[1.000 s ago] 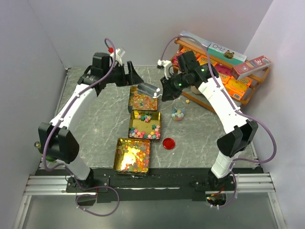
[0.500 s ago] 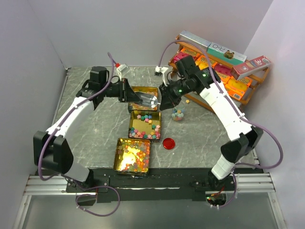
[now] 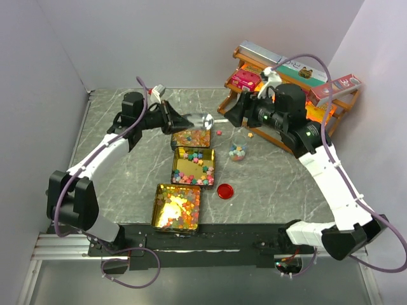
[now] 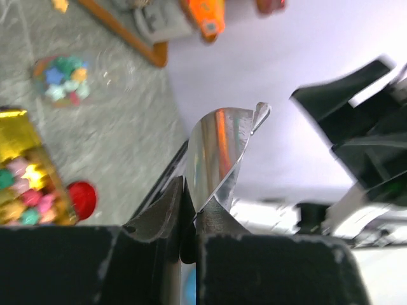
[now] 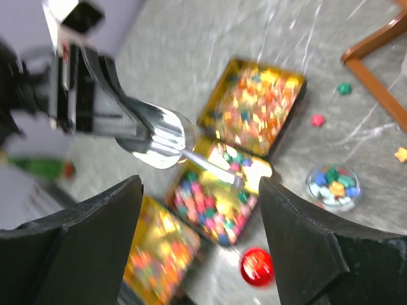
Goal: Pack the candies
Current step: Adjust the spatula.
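The candies fill three gold tins: a far one, a middle one and a near one. More candies sit in a small clear jar. My left gripper is shut on a shiny metal scoop held above the far tin. In the left wrist view the scoop sticks out from the pinched left gripper. My right gripper hangs open and empty to the scoop's right. In its wrist view the right gripper looks down on the scoop and the middle tin.
A red round lid lies right of the middle tin. A few loose sweets lie on the grey table near the jar. A wooden rack with orange and pink boxes stands at the back right, close behind the right arm.
The scoop passed from the right gripper to the left: the left shut on it, then the right opened and drew back to the right and up.
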Robot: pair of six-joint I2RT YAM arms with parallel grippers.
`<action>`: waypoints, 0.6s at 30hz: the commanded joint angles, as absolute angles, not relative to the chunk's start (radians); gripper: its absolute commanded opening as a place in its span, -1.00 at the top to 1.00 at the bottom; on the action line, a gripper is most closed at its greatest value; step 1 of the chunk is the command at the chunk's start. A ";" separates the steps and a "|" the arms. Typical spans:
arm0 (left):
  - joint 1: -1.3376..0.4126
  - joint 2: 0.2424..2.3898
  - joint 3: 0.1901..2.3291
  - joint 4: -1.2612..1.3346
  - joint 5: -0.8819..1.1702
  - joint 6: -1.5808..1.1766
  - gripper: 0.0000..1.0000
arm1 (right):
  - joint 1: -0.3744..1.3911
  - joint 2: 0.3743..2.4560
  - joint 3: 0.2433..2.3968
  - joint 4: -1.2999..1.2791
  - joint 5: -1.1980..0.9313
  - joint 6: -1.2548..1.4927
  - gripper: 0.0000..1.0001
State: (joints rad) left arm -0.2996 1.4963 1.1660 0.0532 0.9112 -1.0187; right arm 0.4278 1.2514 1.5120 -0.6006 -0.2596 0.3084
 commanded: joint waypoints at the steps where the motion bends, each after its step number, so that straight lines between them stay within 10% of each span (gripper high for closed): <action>1: -0.298 1.512 1.178 0.323 0.828 -1.357 0.98 | 0.428 1.242 1.465 -0.396 -0.088 0.517 -0.63; 18: -0.298 1.585 1.141 0.522 0.805 -1.647 0.98 | 0.419 1.483 1.451 -0.014 -0.189 0.759 -0.31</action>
